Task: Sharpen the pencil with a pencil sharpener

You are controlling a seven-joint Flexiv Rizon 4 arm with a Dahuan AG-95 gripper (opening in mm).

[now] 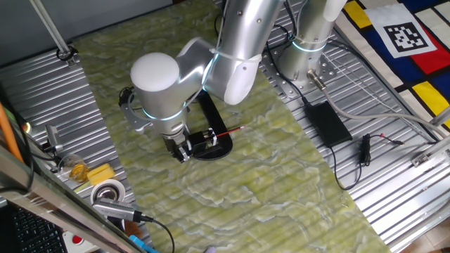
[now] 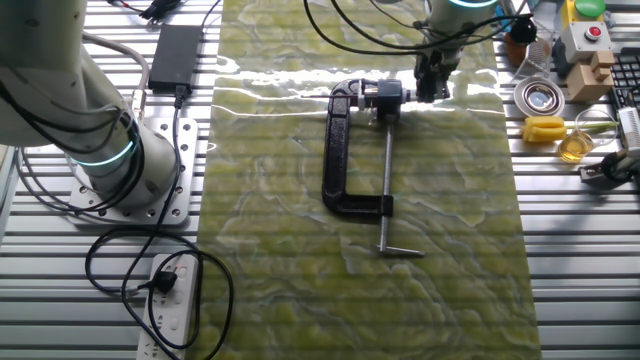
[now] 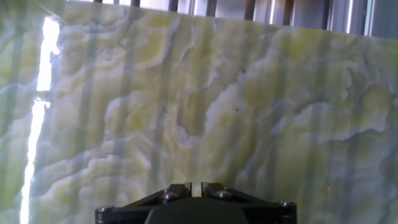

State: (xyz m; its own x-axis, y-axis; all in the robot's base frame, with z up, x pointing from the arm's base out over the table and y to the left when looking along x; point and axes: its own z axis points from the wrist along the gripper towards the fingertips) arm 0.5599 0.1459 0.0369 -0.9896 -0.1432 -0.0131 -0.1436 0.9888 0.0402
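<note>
Pencil [image 1: 230, 131], red, juts right from the black pencil sharpener [image 2: 352, 150] at mid-mat while the gripper [image 1: 181, 151] hovers at the sharpener's near-left end, fingers [image 3: 186, 189] seemingly closed and empty, suggesting the next move is reopening to grasp the pencil.

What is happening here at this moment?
A silver robot arm has its gripper lowered at one end of the pencil sharpener, a black clamp-like device on a green marbled mat. A red pencil sticks out of the sharpener. In the hand view the fingers look pressed together, and no pencil shows between them.
</note>
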